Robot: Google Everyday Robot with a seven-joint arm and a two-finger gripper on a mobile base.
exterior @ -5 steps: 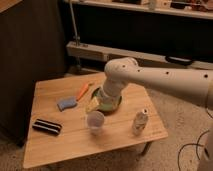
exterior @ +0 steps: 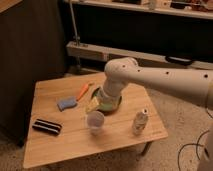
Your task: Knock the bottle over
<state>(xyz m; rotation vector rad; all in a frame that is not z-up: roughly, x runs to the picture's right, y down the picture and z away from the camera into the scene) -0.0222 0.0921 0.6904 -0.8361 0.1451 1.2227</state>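
The bottle (exterior: pixel 140 121) is small and clear with a white cap and pale label. It stands upright near the right front of the wooden table (exterior: pixel 75 142). The translucent cup (exterior: pixel 95 122) stands to its left, near the table's middle front. My arm reaches in from the right, and the gripper (exterior: pixel 106 98) hangs over the middle of the table, above a green plate (exterior: pixel 118 104) and left of the bottle, apart from it.
A blue sponge (exterior: pixel 66 103) and an orange carrot-like item (exterior: pixel 83 91) lie at the table's left back. A black rectangular object (exterior: pixel 46 126) lies at the left front. A yellowish item (exterior: pixel 93 105) sits by the gripper. Dark cabinets and a rail stand behind.
The arm and gripper have stayed still; the bottle and cup stand as before.
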